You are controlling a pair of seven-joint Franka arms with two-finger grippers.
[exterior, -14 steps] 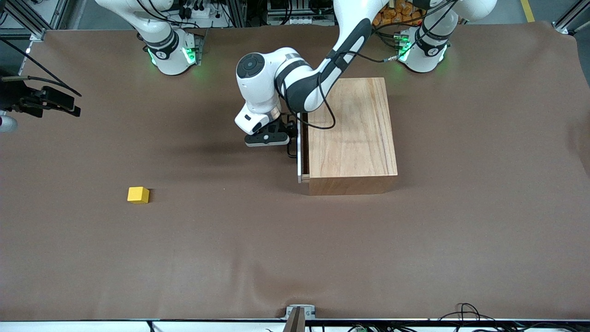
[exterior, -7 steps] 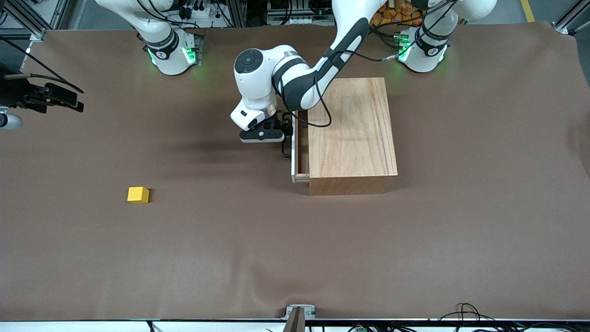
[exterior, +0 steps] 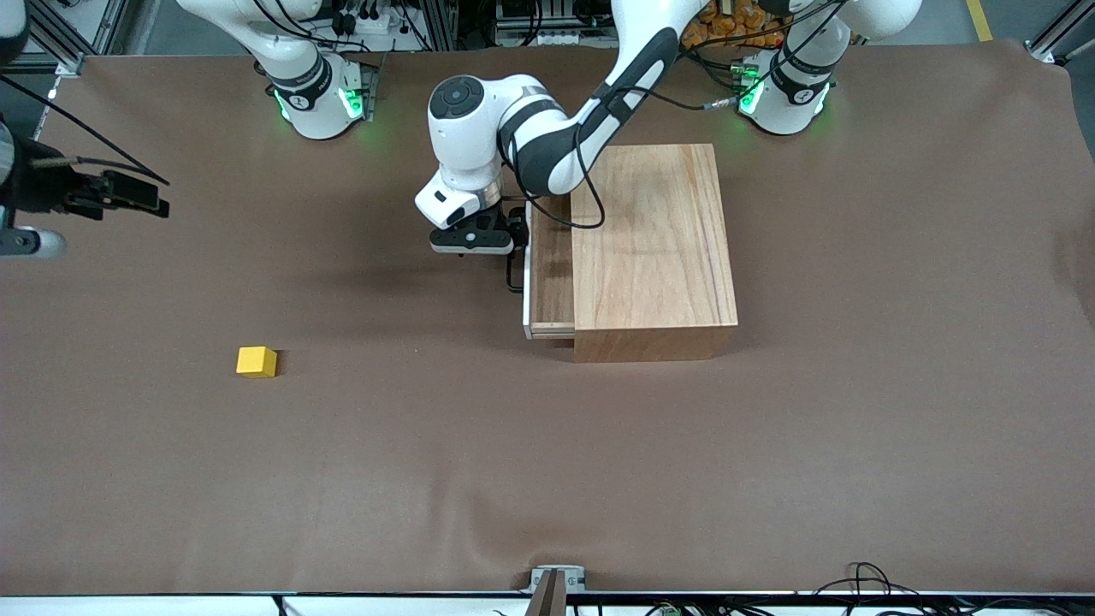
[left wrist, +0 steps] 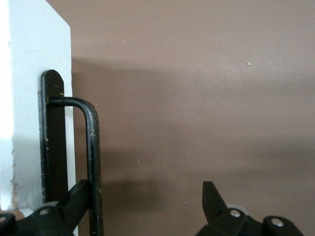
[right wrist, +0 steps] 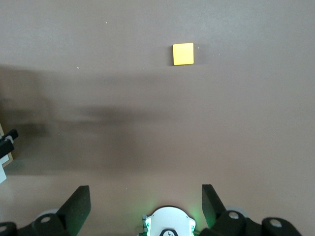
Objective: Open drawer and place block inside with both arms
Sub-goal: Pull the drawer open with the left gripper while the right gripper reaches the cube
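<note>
The big light-wood box stands mid-table near the left arm's base. Its drawer is pulled partly out toward the right arm's end, whitish front panel leading. My left gripper is open at the thin black handle. One finger is hooked between handle and panel, the other stands well clear. The yellow block lies on the mat toward the right arm's end, nearer the front camera than the box. My right gripper hangs high, open and empty, and sees the block below.
A brown mat covers the table. The right arm's green-lit base and the left arm's base stand along the edge farthest from the front camera. A small metal clamp sits at the nearest table edge.
The drawer has slid farther out of the box toward the right arm's end, drawn by my left gripper on the handle. My right gripper has shifted slightly. The block has not moved.
</note>
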